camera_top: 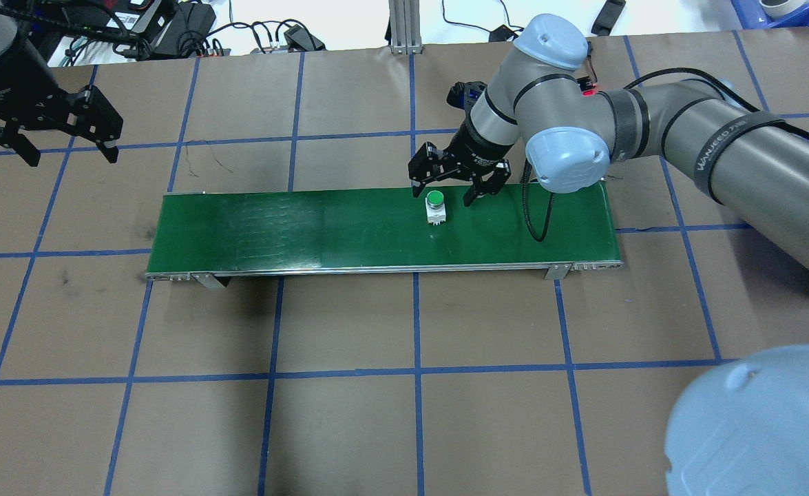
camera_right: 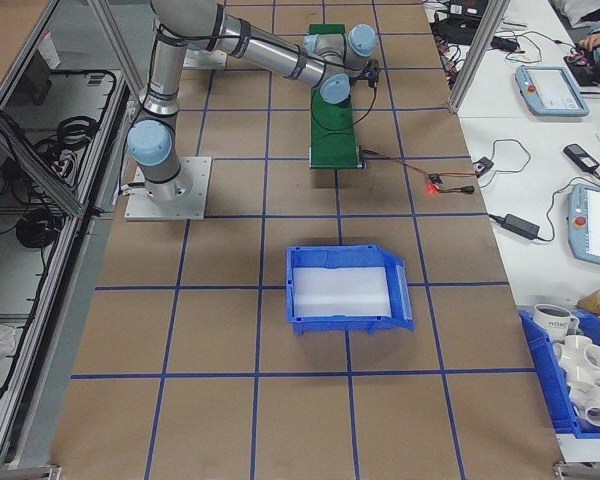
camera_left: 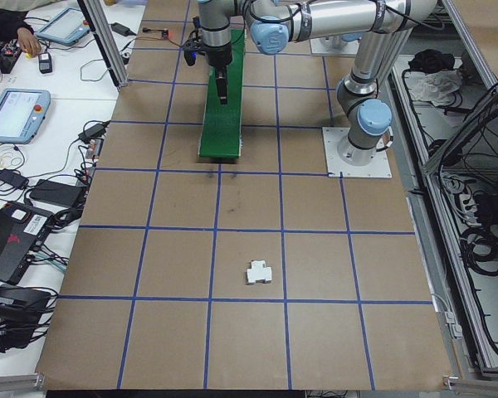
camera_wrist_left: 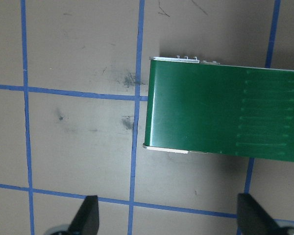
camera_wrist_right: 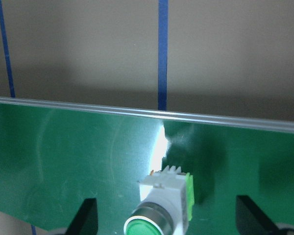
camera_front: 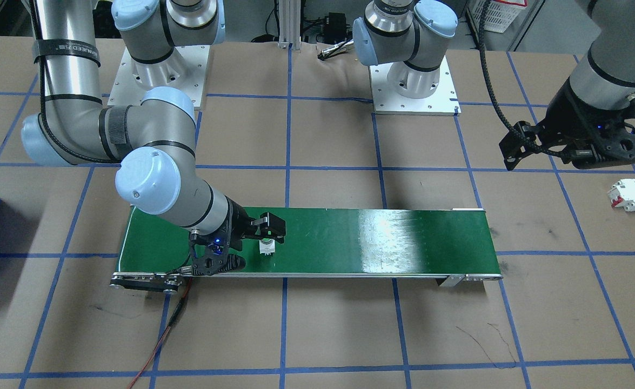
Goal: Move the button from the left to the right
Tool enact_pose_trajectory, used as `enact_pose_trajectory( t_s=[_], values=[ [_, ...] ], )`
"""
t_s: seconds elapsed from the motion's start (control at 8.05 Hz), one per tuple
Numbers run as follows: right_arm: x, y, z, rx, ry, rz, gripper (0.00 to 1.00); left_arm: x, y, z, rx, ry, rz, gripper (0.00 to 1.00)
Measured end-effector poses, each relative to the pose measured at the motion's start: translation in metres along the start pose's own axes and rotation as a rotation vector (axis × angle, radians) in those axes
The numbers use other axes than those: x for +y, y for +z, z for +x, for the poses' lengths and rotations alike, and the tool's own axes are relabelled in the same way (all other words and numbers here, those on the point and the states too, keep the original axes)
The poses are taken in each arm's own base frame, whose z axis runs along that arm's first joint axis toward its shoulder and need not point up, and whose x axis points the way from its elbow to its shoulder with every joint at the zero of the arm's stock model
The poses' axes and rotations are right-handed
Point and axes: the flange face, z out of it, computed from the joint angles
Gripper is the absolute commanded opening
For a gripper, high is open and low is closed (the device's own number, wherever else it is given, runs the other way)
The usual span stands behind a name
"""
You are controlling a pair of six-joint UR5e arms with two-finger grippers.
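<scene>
Right end effector (camera_top: pixel 452 187) spread wide, straddling button (camera_top: pixel 435 206) on green belt (camera_top: pixel 294 227); best centred, lowered squarely, then closed on whitish body.

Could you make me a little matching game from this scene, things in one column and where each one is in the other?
Things:
1. button
2. white breaker
3. blue bin
4. left pincer

Places:
A. on the brown table beyond the belt's end on the robot's left
B. on the green belt, between the open right pincer's fingers
C. above the table, off the belt's left end, open and empty
D. on the table off the belt's right end

Pairs: 1-B, 2-A, 3-D, 4-C
</scene>
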Motion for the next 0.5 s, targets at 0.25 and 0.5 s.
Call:
enact_pose_trajectory(
  t_s=[0.25,0.5],
  values=[
    [0.002,0.006,0.007,0.045,0.025,-0.026,0.0,0.0,-0.001,-0.001,-0.001,-0.001,0.001,1.0],
    [0.007,0.009,0.021,0.157,0.022,-0.052,0.0,0.0,-0.001,-0.001,-0.002,-0.002,0.003,1.0]
  ],
)
